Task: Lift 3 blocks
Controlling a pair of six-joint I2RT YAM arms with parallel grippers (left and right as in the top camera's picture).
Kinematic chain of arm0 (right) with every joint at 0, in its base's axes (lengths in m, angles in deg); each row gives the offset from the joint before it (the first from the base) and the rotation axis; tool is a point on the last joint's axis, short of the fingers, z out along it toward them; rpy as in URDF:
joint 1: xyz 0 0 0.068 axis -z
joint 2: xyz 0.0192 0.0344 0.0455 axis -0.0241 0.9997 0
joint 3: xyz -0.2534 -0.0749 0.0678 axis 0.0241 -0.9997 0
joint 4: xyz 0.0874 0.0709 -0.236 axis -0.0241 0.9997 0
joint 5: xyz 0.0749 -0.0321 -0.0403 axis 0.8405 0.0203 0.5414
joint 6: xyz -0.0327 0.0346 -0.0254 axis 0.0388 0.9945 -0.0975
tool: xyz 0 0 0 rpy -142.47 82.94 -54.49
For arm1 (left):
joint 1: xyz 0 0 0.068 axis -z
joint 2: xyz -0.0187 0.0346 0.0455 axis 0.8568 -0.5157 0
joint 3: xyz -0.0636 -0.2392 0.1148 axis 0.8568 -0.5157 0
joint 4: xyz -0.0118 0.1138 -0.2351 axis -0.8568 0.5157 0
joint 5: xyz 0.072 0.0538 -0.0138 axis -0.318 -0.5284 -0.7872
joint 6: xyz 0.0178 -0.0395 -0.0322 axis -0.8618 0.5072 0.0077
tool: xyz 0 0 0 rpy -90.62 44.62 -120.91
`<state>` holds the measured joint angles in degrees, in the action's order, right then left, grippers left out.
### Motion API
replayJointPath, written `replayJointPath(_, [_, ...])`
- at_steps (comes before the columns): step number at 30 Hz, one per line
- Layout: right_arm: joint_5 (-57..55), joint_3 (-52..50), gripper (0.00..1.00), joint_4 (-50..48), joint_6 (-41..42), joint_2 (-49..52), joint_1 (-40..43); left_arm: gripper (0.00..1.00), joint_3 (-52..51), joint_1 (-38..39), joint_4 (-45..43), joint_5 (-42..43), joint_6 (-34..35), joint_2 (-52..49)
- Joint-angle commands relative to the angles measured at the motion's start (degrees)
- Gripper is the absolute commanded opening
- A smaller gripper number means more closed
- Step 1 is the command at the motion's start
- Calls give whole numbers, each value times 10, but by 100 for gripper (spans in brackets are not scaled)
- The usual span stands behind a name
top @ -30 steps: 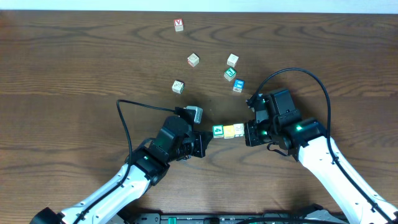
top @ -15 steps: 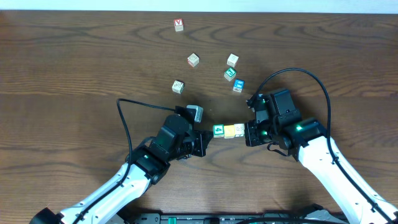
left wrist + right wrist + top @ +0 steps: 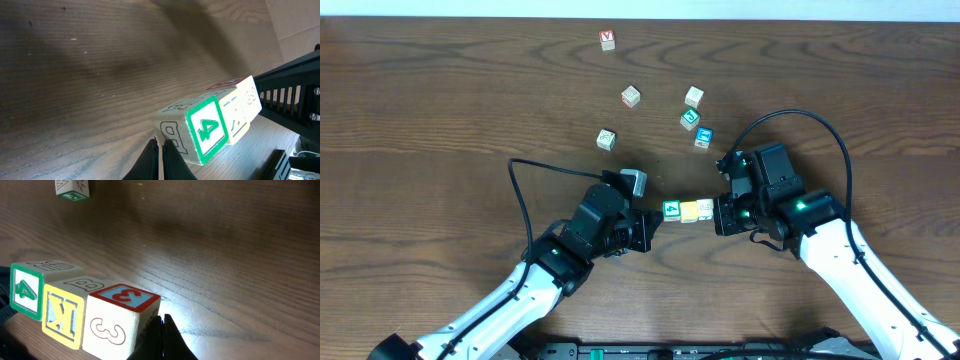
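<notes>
three blocks (image 3: 686, 210) sit touching between left fingers (image 3: 151, 160) and right fingers (image 3: 161, 336).

Dark wooden table (image 3: 420, 120): red-topped cube (image 3: 608, 39) near far edge; teal cube (image 3: 690, 119), blue cube (image 3: 704, 137) adjacent; three pale cubes (image 3: 631, 96) scattered.

Green-edged block (image 3: 25, 292) with a green 4, yellow-edged block (image 3: 62, 312) with a yellow K, pale block (image 3: 117, 325) with red 3s, dark wood-grain tabletop (image 3: 225, 255)

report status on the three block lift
Left gripper shut, right gripper shut, tips against the row's ends. Three blocks pinched in line between them. Loose cubes well clear.
</notes>
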<state>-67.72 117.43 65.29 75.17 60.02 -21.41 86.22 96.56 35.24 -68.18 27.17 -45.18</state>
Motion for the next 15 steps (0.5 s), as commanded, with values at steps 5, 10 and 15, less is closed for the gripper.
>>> replayJointPath(5, [104,34,1,2,-6,-8,-25,7,35,10,-16,50,-4,7])
replayJointPath(10, [104,34,1,3,-6,-8,-25,7,40,10,-15,50,-4,7])
replayJointPath(15, [104,34,1,5,-6,-8,-25,7,42,10,-15,50,-4,7])
